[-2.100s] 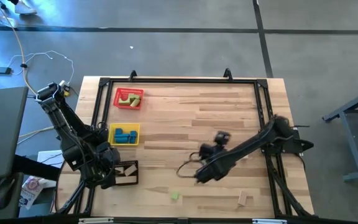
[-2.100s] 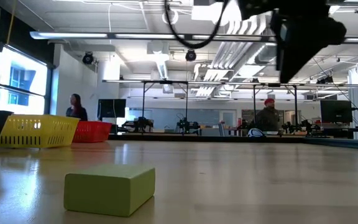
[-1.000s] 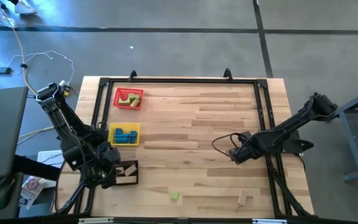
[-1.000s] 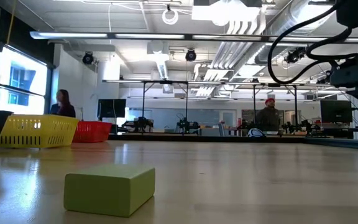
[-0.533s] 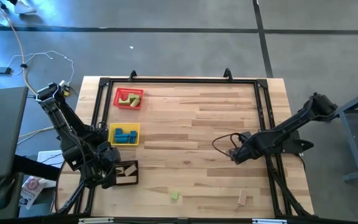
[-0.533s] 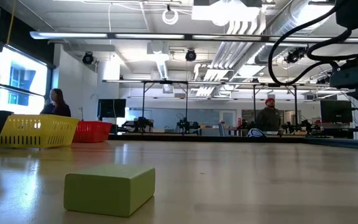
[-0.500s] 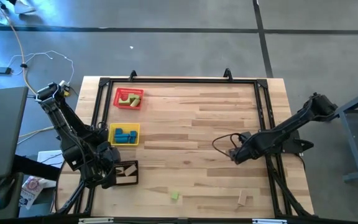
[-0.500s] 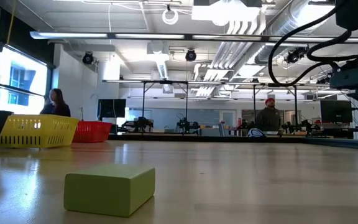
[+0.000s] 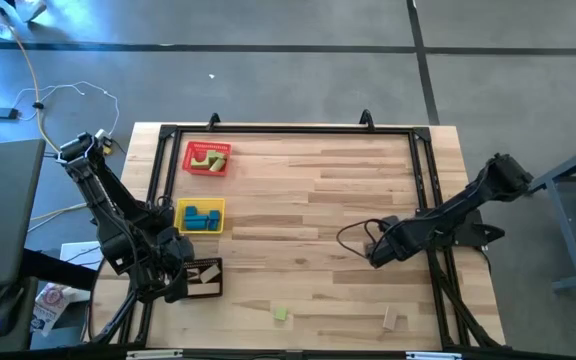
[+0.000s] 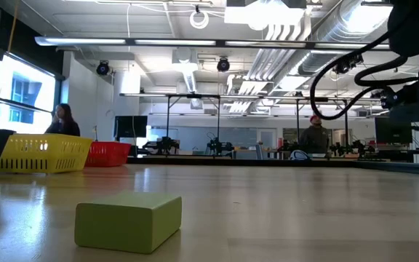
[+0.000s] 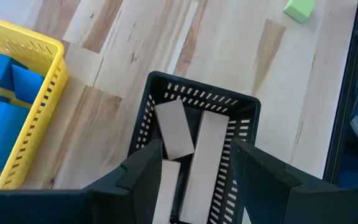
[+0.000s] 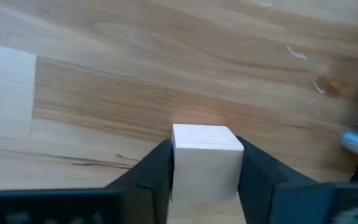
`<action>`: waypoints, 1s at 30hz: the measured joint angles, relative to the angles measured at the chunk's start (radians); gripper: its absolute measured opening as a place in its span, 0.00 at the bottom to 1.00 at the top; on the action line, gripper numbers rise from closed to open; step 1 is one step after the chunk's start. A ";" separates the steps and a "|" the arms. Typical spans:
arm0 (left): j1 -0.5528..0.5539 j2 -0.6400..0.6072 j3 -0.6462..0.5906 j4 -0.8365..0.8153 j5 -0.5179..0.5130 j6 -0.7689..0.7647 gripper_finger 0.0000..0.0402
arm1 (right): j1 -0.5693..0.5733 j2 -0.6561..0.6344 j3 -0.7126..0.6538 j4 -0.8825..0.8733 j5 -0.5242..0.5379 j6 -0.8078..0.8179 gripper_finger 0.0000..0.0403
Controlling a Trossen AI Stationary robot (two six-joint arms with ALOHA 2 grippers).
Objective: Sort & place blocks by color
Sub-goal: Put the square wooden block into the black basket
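Three mesh trays are counted along the left side of the surface (image 9: 318,190): a red tray (image 9: 207,158), a yellow tray (image 9: 200,216) and a black tray (image 9: 204,279). Green blocks (image 9: 212,157) are seen in the red tray, but their number cannot be made out. Blue blocks (image 9: 201,217) are held in the yellow tray; only part of them is shown in the left wrist view, and they cannot be counted. Three tan blocks (image 11: 191,155) are seen in the black tray, partly cut off by the left gripper (image 11: 194,171), whose jaws are held apart with nothing between them, just above that tray. Two blocks are left loose near the front edge: a green block (image 9: 281,315) and, well apart from it, a tan block (image 9: 393,320). A tan cube (image 12: 206,163) is clamped between the jaws of the right gripper (image 12: 205,171), over the right part of the surface; its lower part is hidden. Two people (image 10: 63,120) are visible in the room behind, small and hard to make out.
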 joint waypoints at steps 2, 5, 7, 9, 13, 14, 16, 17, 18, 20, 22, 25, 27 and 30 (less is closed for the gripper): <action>0.000 0.000 0.000 0.000 -0.009 0.000 0.43 | 0.000 -0.002 0.000 0.003 0.002 -0.023 0.27; 0.000 0.000 0.000 0.001 -0.028 0.000 0.43 | 0.000 -0.002 0.000 0.032 0.008 -0.064 0.27; 0.000 0.000 0.000 0.005 -0.030 0.000 0.43 | 0.000 -0.003 0.001 0.076 0.024 -0.089 0.27; 0.000 0.000 0.000 0.012 -0.030 0.000 0.43 | 0.000 -0.004 0.005 0.148 0.058 -0.117 0.27; 0.000 0.000 0.000 0.023 -0.042 0.009 0.43 | 0.000 0.000 0.045 0.284 0.146 -0.209 0.27; 0.000 0.000 0.000 0.023 -0.055 0.019 0.43 | 0.000 0.000 0.058 0.331 0.173 -0.241 0.27; 0.001 0.000 0.000 0.025 -0.082 0.049 0.43 | 0.000 0.000 0.082 0.428 0.224 -0.317 0.27; 0.001 0.000 0.000 0.028 -0.101 0.068 0.43 | 0.000 0.000 0.089 0.479 0.247 -0.362 0.27; 0.001 0.000 0.000 0.033 -0.123 0.089 0.43 | 0.000 0.000 0.095 0.535 0.267 -0.414 0.27; 0.001 0.000 0.000 0.055 -0.172 0.145 0.43 | 0.000 0.000 0.103 0.668 0.292 -0.527 0.27; 0.001 0.000 0.000 0.087 -0.231 0.215 0.43 | 0.000 0.000 0.103 0.799 0.310 -0.617 0.27; 0.001 0.000 0.000 0.155 -0.314 0.340 0.43 | 0.000 0.000 0.103 0.965 0.325 -0.736 0.27; 0.001 0.002 0.000 0.214 -0.362 0.439 0.43 | 0.000 0.000 0.103 1.050 0.325 -0.799 0.27; 0.001 0.005 0.000 0.306 -0.424 0.589 0.43 | 0.000 0.000 0.103 1.146 0.326 -0.865 0.27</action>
